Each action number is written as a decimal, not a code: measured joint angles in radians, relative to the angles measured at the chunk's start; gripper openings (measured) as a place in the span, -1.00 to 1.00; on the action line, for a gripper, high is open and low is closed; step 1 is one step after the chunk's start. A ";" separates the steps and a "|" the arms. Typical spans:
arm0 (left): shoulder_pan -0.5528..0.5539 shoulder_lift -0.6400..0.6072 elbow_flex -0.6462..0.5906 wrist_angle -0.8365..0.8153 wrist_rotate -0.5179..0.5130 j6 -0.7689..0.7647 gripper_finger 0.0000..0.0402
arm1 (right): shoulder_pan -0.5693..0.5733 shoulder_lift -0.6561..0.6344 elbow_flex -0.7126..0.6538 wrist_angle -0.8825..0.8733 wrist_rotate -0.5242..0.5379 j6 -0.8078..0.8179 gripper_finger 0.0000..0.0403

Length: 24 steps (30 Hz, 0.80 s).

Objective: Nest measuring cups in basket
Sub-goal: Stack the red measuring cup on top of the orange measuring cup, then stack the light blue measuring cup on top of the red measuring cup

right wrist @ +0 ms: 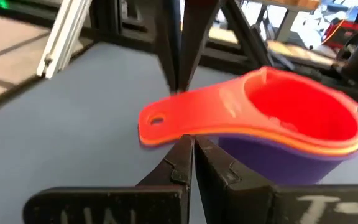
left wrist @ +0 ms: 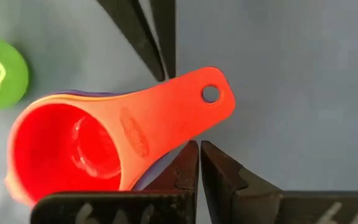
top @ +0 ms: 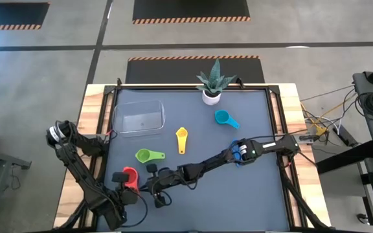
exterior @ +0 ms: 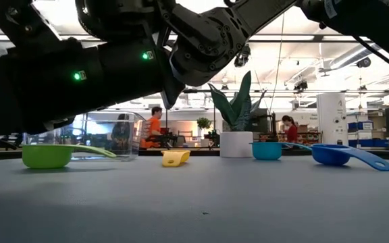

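The red cup (top: 130, 176) is the landmark here: it sits nested in an orange one and a purple cup (right wrist: 278, 158) near the front edge of the dark table (top: 251, 194), handle (left wrist: 185, 102) flat and free; the left gripper (top: 123, 188) sits right at the stack with its fingers (left wrist: 188, 168) pressed together, holding nothing, the tips just beside the handle; the right gripper (top: 153, 183) comes in from the other side of the stack, its fingers (right wrist: 182, 158) likewise closed on nothing, tips close under the handle's end. Just behind the red cup lies the green cup (top: 145, 155); farther back and toward the right arm's side, the yellow cup (top: 182, 138); beyond that, the teal cup (top: 223, 118), with a blue cup (exterior: 336, 155) under the right arm. The basket (top: 138, 117) stands well behind the red cup, empty of cups; the white plant pot (top: 211, 96) sits at the far edge.
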<state>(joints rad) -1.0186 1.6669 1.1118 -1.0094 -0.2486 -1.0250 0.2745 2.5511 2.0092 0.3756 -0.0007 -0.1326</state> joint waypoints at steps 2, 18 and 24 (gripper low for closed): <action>-0.006 0.000 0.043 -0.041 0.000 -0.004 -1.00 | 0.001 -0.012 -0.001 -0.041 0.000 -0.015 -0.96; 0.081 -0.015 0.429 -0.362 -0.207 0.249 -1.00 | 0.029 -0.376 -0.166 -0.516 0.027 -0.131 -0.96; 0.203 -0.019 0.445 -0.309 -0.222 0.459 -1.00 | 0.041 -0.589 -0.404 -0.501 0.081 -0.108 -0.96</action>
<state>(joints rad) -0.8152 1.6478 1.5573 -1.3188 -0.4705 -0.5663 0.3153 1.9617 1.6051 -0.1250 0.0802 -0.2402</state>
